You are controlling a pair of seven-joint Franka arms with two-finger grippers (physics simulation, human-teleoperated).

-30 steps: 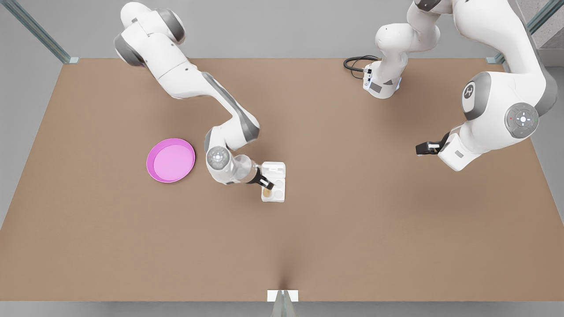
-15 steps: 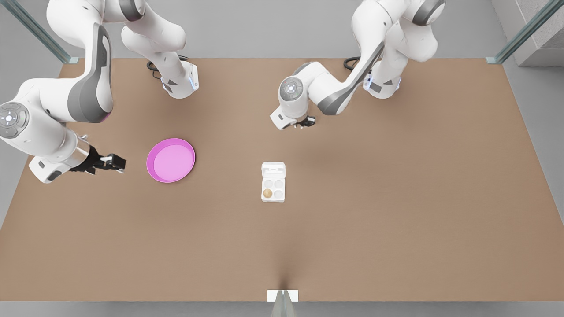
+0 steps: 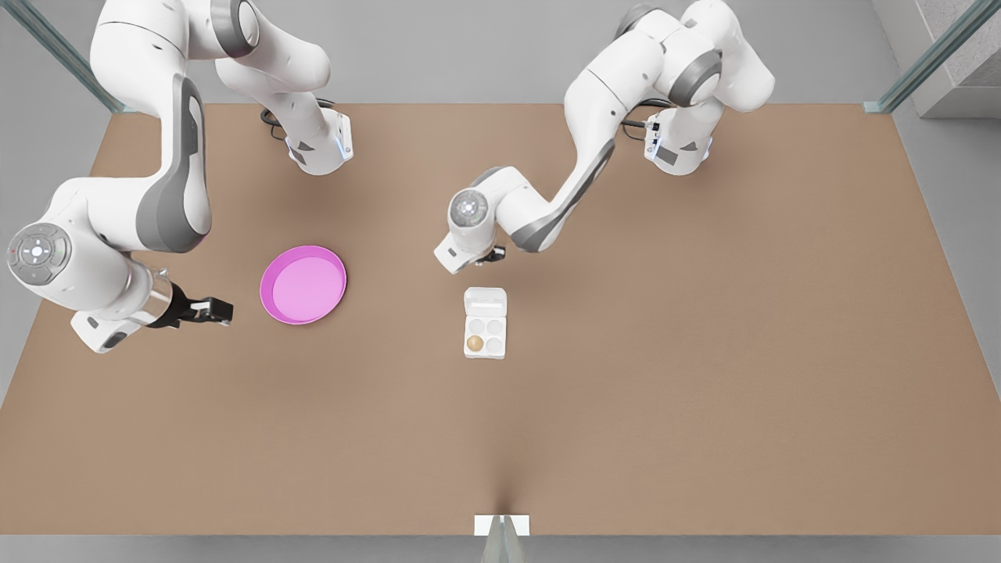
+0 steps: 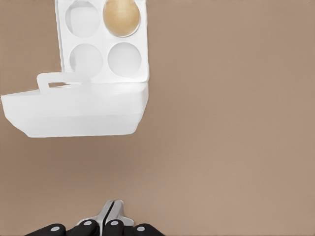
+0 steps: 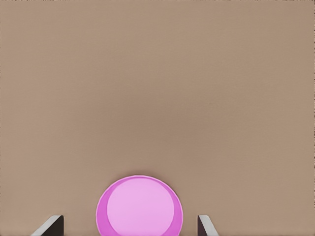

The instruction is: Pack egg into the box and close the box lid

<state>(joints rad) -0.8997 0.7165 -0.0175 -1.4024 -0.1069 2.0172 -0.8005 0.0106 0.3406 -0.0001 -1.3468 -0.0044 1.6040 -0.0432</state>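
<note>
Tan egg [image 3: 474,342] in white box [image 3: 485,335], lid open

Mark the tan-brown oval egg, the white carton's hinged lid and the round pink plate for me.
tan-brown oval egg [image 3: 475,342]: front view, centre of its top.
white carton's hinged lid [image 3: 485,300]: front view, middle of the open flap.
round pink plate [image 3: 303,285]: front view, bare middle of its floor.
</note>
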